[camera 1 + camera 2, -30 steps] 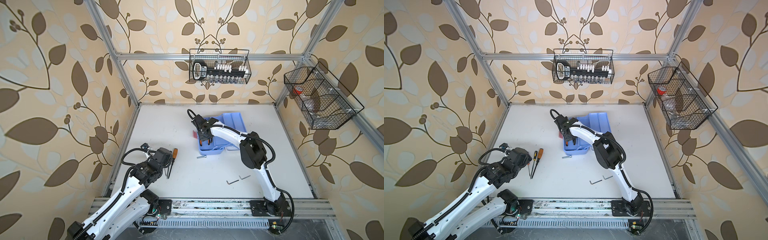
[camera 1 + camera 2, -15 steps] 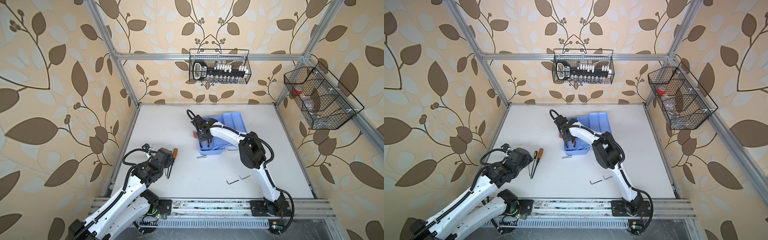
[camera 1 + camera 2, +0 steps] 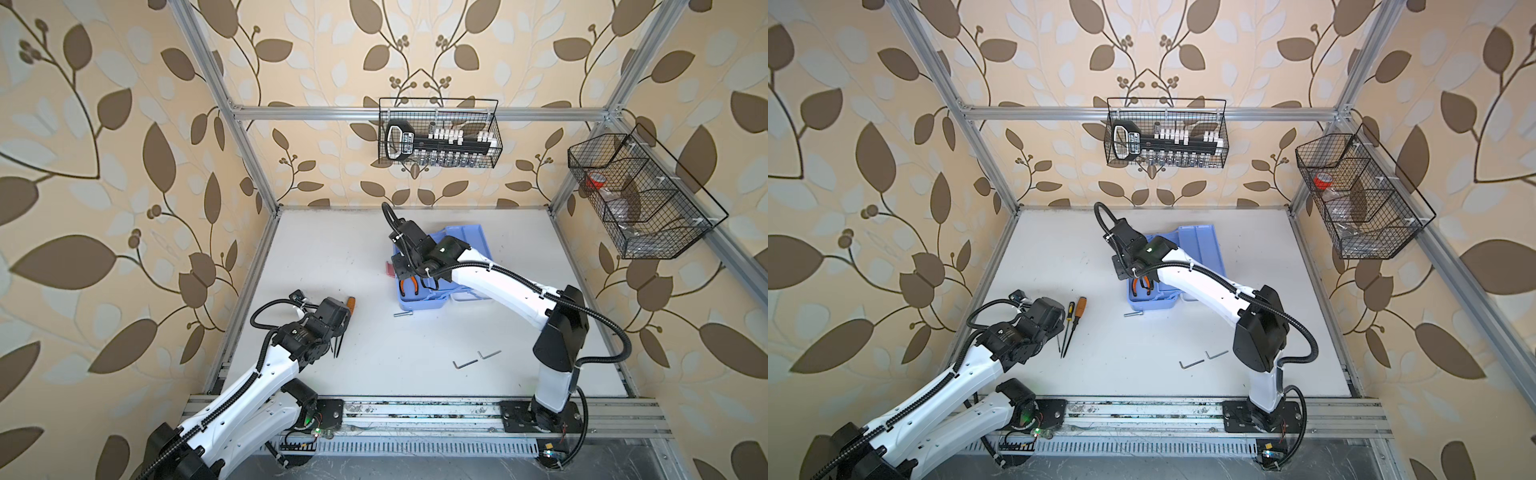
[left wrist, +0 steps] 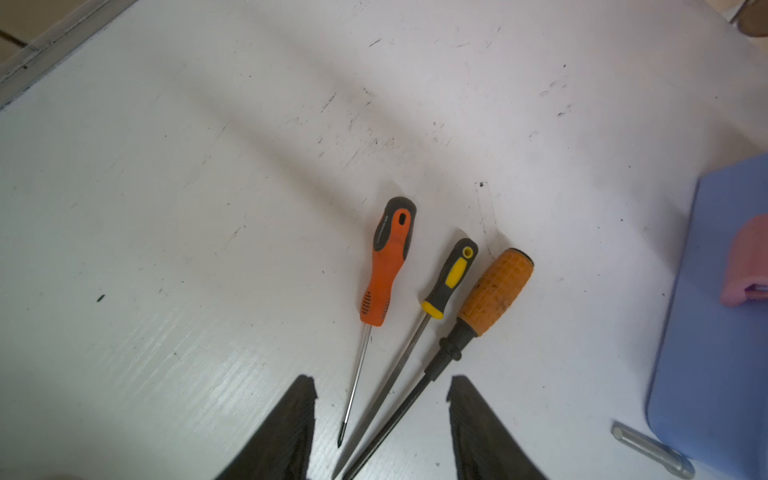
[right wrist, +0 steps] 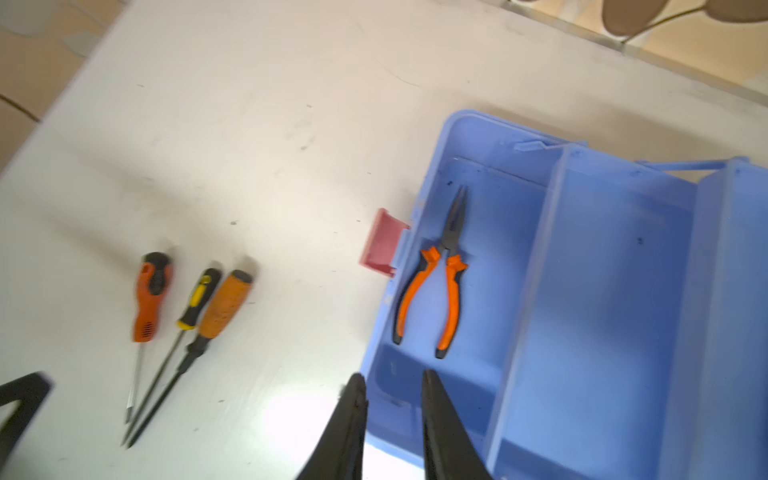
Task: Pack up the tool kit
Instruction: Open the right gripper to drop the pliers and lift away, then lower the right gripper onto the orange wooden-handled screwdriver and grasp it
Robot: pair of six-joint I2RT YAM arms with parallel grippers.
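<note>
Clock reference: table centre as seen in both top views, with the far wall at 12 o'clock.

1. The white table (image 3: 332, 257) is carrying all loose items.
2. Two black wire baskets are hanging on the walls, one at 12 o'clock (image 3: 438, 133) and one at 2 o'clock (image 3: 640, 195).
3. The tool kit (image 3: 469, 245) is sitting just off centre toward 1 o'clock. It is standing open, with its blue trays (image 5: 602, 291) exposed and its pink-red latch (image 5: 382, 245) projecting from its 9 o'clock side.
4. The right gripper (image 5: 392, 376) is hovering over the kit's outer wall, near the plier handles. Its jaws are standing slightly apart and are holding nothing.
5. The left gripper (image 4: 381, 382) is hovering at 8 o'clock. Its jaws are standing wide apart, with the screwdriver shafts lying between them, untouched.
6. Three screwdrivers (image 4: 386, 266) (image 4: 451, 276) (image 4: 496, 291) are lying side by side on the table at 9 o'clock.
7. Orange-handled pliers (image 5: 436, 286) are lying in the kit compartment beside the latch.
8. Two hex keys (image 3: 465, 363) (image 3: 489, 354) are lying near each other at 5 o'clock.
9. A short metal pin (image 3: 404, 314) is lying just beside the kit's 6 o'clock edge.
</note>
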